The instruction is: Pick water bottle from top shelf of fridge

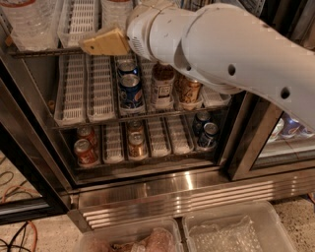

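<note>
Camera view: the gripper (105, 42), a tan wedge on the end of the white arm (221, 47), is positioned at the front edge of the top shelf (34, 51) of the fridge (147, 189), with its tip directed to the left. Whether the gripper is set wide or narrow cannot be told; nothing is seen held in it. The water bottle (24, 22) stands to the left of the gripper and slightly above it, apart from the tip, with one white slotted tray (81, 19) between the two. Its base rests on the top shelf and its long axis runs vertically; only the clear ribbed lower body is in view, with the upper end pointing up past the picture edge. A second clear bottle (115, 11) stands just above and behind the gripper, also upright. Below the gripper, on the middle rack, a blue can (130, 92) stands directly underneath; a brown-drink bottle (162, 86) and a brown can (189, 89) stand below and to the right. Further below, on the lowest rack, are red cans (84, 150) to the left, an orange can (137, 143) underneath, and dark blue cans (206, 133) to the right. The louvred grille (197, 197) lies well below the gripper, with two clear plastic bins (236, 231) beneath it.
</note>
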Robot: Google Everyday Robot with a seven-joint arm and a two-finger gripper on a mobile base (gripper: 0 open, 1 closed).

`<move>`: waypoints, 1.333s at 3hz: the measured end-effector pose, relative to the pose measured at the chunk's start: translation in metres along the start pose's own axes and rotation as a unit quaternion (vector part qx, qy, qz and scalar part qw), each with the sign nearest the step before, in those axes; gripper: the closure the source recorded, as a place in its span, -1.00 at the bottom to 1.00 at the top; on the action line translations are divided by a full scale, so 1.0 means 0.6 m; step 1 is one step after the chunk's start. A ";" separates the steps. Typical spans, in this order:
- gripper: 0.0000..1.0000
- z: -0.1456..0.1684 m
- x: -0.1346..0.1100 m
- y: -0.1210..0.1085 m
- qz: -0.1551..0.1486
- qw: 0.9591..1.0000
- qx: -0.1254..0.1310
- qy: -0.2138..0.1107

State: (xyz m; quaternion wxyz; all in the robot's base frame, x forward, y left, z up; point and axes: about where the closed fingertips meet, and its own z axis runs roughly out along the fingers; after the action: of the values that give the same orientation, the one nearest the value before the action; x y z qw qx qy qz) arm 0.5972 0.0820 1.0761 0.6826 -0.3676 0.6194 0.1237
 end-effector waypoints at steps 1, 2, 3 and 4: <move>-1.00 0.000 -0.007 0.001 0.001 1.000 0.001 -0.005; -1.00 0.014 -0.014 0.005 0.010 1.000 0.000 -0.021; -1.00 0.032 -0.024 -0.005 0.021 0.999 0.008 -0.040; -1.00 0.038 -0.014 -0.013 0.048 0.997 0.025 -0.046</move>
State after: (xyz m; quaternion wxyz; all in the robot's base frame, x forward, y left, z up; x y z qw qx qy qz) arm 0.6176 0.0939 1.0856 0.7126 -0.3138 0.6074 0.1574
